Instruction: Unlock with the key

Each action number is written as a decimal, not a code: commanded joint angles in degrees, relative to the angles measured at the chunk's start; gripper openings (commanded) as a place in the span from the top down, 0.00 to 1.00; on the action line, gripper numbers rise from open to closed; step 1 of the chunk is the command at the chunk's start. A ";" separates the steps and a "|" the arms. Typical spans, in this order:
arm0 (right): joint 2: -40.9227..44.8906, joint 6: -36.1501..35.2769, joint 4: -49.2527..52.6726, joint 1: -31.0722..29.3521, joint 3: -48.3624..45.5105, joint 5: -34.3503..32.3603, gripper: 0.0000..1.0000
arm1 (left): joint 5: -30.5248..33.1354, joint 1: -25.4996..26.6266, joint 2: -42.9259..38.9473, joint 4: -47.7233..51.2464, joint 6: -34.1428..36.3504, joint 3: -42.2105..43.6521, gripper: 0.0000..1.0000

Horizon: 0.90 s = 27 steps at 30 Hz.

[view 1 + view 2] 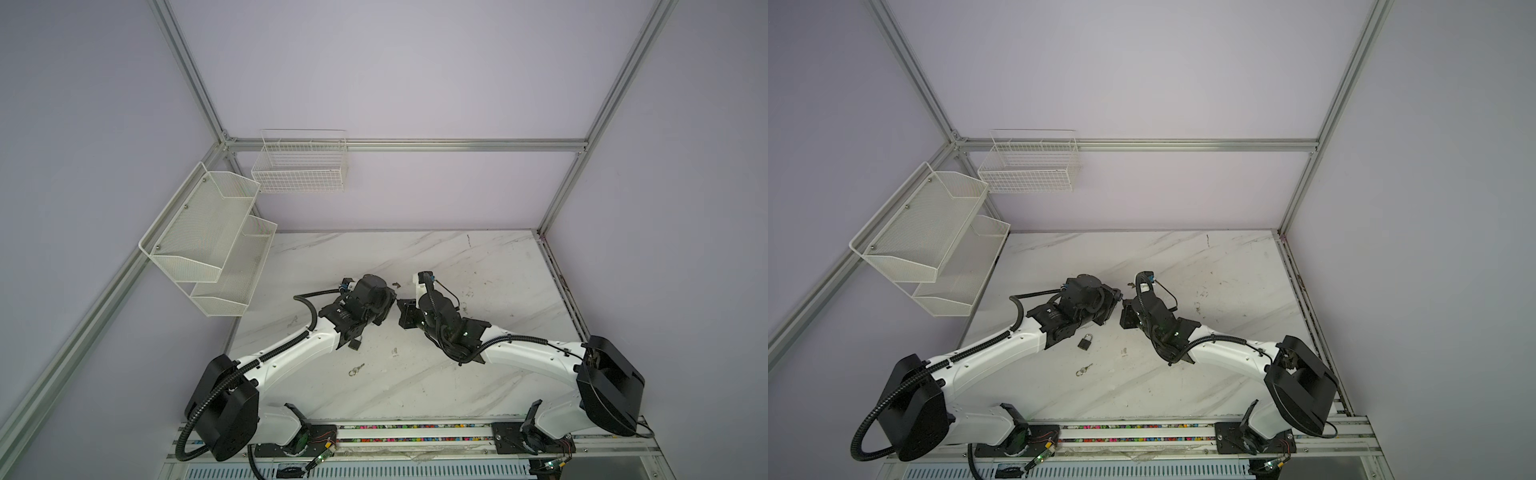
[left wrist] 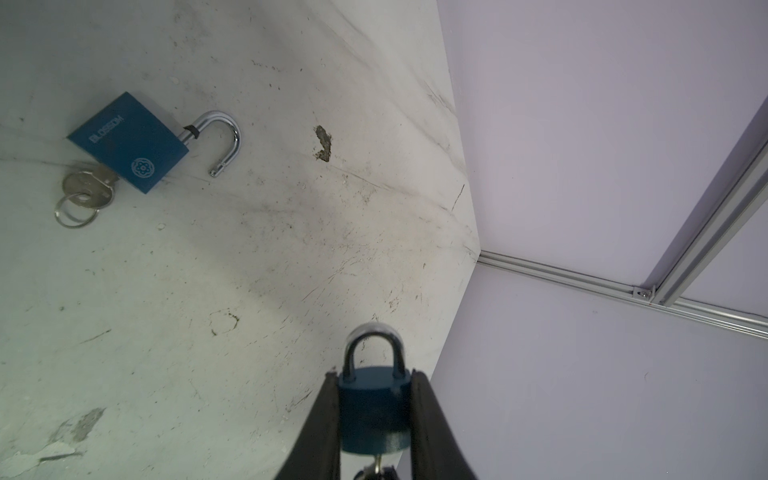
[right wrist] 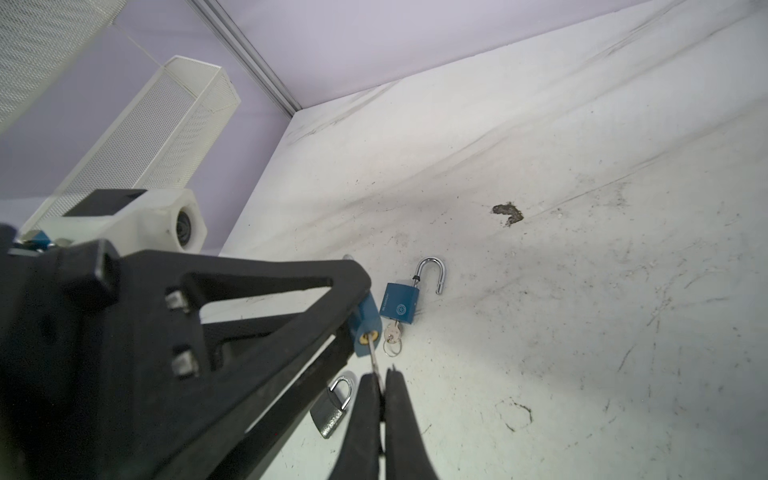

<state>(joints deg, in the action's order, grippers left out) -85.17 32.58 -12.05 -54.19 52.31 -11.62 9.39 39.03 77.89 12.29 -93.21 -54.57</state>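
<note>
Lilac walls (image 1: pixel 415 83) & an alu. frame (image 1: pixel 407 144) are seen around a scuffed white marble table (image 1: pixel 478 266). A 2-tier mesh shelf (image 1: pixel 199 232) & a wire basket (image 1: pixel 299 170) are fixed to the walls. A grey padlock (image 1: pixel 1085 341), shackle shut, is laid flat on the table & is taken as ref. Just beyond it, toward the back wall, the L arm (image 1: pixel 1000 349) & R arm (image 1: pixel 1225 353) are set tip to tip in both top views. A small blue padlock (image 2: pixel 372 411) is clamped btwn the L jaws and held clear of the table, near the grey one. Its shackle is closed & its keyhole end is turned to the R jaws. The R jaws are pressed together on a key (image 3: pixel 375 362), whose blade tip is held at that keyhole. Near the grey padlock, on its far side, a 2nd blue padlock (image 3: pixel 399 307) is laid w/ shackle swung open & a 2nd key (image 3: pixel 392 334) w/ ring seated in it. A loose key (image 1: pixel 1084 369) on a ring is laid on the near side of the grey padlock, toward the arm bases. A dark chip (image 3: pixel 508 214) in the table is seen further from the grey padlock, past the open one.
</note>
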 commanded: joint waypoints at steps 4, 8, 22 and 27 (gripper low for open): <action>-0.98 -3.84 2.59 0.45 2.88 -5.88 1.00 | -1.26 0.48 -0.87 1.12 1.53 -2.90 1.00; -1.11 -4.69 4.05 0.43 4.26 -8.49 1.00 | -1.54 0.74 -1.31 1.08 0.82 -2.93 1.00; -2.46 2.73 -4.98 0.93 3.76 6.36 1.00 | -3.35 2.01 -2.12 -2.40 -1.67 -3.80 1.00; -2.30 8.49 -8.64 1.25 4.26 10.02 1.00 | -2.07 2.71 -2.73 -2.13 0.03 -4.10 1.00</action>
<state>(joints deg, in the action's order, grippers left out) -87.02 36.34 -11.68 -52.90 55.59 -6.07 12.25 39.03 77.54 11.31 -94.91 -54.59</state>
